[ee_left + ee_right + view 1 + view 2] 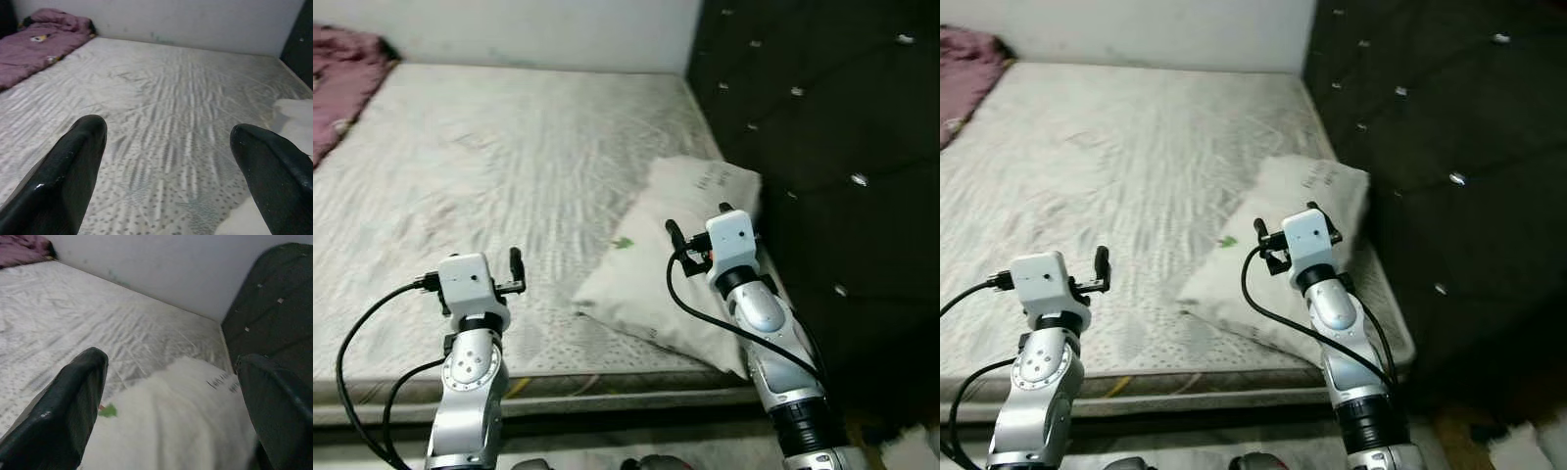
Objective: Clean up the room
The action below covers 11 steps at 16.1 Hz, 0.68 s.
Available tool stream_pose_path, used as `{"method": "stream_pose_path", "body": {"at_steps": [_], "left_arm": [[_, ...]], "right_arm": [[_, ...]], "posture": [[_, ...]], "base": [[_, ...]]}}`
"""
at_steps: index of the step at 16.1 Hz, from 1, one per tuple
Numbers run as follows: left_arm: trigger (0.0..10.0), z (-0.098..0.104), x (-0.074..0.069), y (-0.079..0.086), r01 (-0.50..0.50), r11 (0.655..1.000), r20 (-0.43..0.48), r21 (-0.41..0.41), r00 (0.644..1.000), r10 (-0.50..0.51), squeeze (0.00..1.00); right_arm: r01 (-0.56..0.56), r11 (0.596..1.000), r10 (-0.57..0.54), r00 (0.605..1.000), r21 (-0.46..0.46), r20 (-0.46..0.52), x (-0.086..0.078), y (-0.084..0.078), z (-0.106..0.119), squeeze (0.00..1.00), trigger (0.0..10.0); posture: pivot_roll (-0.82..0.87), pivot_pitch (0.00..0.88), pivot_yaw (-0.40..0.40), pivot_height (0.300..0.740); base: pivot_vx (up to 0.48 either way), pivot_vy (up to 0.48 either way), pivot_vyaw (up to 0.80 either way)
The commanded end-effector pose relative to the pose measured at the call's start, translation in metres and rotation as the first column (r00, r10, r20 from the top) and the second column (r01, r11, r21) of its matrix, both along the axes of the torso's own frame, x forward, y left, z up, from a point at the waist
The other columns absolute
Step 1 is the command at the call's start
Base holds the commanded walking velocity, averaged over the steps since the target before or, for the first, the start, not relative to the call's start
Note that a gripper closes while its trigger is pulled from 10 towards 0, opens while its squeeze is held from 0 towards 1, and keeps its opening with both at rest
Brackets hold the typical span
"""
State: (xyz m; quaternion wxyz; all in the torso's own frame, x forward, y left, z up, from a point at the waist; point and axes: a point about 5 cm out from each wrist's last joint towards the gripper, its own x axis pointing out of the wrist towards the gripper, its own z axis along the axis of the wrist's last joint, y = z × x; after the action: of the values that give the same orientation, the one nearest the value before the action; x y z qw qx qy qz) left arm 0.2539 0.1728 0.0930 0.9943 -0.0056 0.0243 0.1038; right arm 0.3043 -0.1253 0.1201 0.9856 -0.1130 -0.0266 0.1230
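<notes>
Left eye view — both silver arms raised over bare white mattress (509, 157); right gripper (171, 396) above white pillow (666, 264) lower centre-right, left gripper (168, 147) lower left — jaws apart on both.

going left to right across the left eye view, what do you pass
purple blanket → left gripper → white pillow → right gripper → dark tufted headboard

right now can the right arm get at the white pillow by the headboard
Probably yes. The right gripper hangs well above the white pillow, fingers spread, with nothing between them. The dark headboard stands close on its outer side, so a straight drop looks freer than a sideways approach.
</notes>
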Motion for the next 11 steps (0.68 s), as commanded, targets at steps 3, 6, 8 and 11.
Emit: {"method": "stream_pose_path", "body": {"at_steps": [3,6,8,11], "left_arm": [[10.0,-0.0026,0.0013,-0.0042,0.024,1.000,-0.021,-0.008,0.999,-0.024,0.00],[10.0,-0.0023,0.0010,-0.0068,0.035,0.999,-0.019,-0.015,0.999,-0.036,0.00],[10.0,-0.0024,0.0011,-0.0071,0.038,0.999,-0.021,-0.016,0.999,-0.038,0.00],[10.0,-0.0023,0.0009,-0.0074,0.042,0.999,-0.022,-0.016,0.999,-0.042,0.00]], "right_arm": [[-0.013,1.000,0.013,1.000,-0.005,0.000,0.0015,0.0016,0.0004,0.00,10.0],[-0.011,1.000,0.011,1.000,-0.007,0.000,0.0013,0.0006,0.0001,0.00,10.0],[-0.011,1.000,0.011,1.000,-0.008,-0.001,0.0011,0.0006,-0.0002,0.00,10.0],[-0.013,1.000,0.013,1.000,-0.010,-0.002,0.0008,0.0008,-0.0003,0.00,10.0]], "posture": [[0.05,0.000,-0.051,0.740],[0.05,0.000,-0.051,0.740],[0.05,0.000,-0.051,0.740],[0.05,0.000,-0.050,0.740]], "base": [[0.000,-0.106,0.00],[0.000,-0.325,0.00],[0.000,-0.326,0.00],[0.000,-0.335,0.00]]}}
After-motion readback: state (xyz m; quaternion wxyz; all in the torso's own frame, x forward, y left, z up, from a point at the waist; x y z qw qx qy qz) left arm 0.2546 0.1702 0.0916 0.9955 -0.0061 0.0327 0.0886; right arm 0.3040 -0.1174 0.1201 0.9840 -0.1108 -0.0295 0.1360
